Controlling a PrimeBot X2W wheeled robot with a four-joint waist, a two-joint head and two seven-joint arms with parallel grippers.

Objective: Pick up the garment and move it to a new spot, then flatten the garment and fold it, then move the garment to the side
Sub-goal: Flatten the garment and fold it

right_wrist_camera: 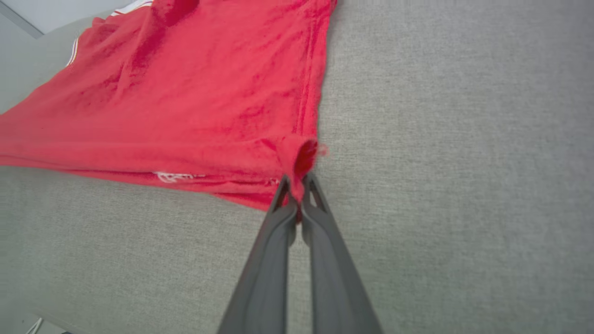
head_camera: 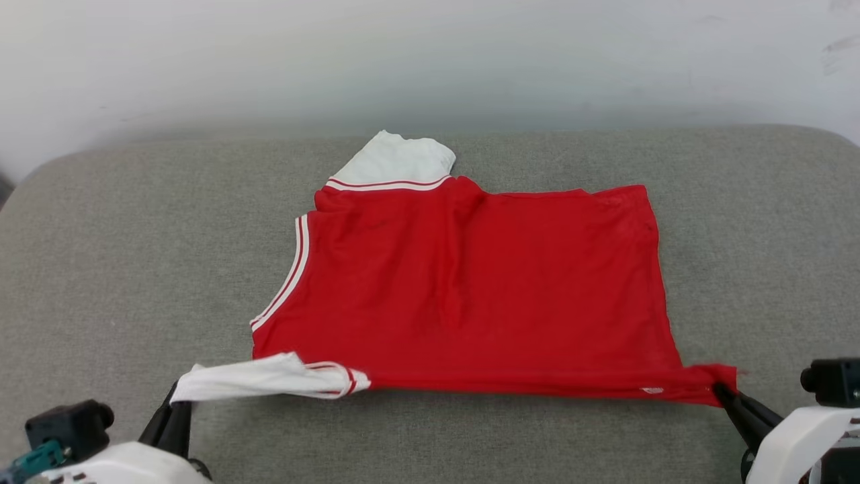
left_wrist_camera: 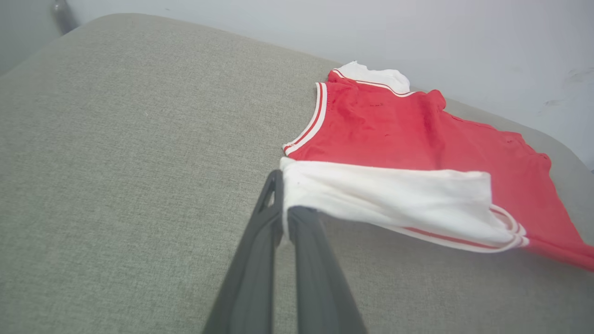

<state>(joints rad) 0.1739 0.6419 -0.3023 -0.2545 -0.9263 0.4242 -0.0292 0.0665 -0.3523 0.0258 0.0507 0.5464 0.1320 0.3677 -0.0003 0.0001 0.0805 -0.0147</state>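
Note:
The garment [head_camera: 470, 282], a red shirt with white sleeves and striped trim, lies spread on the grey cushion with its plain red face up. Its near edge is pulled taut between my two grippers. My left gripper [head_camera: 176, 396] is shut on the end of the near white sleeve [left_wrist_camera: 385, 199], at the lower left of the head view. My right gripper [head_camera: 724, 393] is shut on the garment's near hem corner [right_wrist_camera: 299, 160], at the lower right. The other white sleeve [head_camera: 396, 161] sticks out at the far side. In the left wrist view my gripper [left_wrist_camera: 284, 211] pinches the sleeve's edge.
A grey fabric cushion [head_camera: 121, 269] carries everything, with a pale wall [head_camera: 430, 60] right behind its far edge. Bare cushion surrounds the garment on the left, right and near sides.

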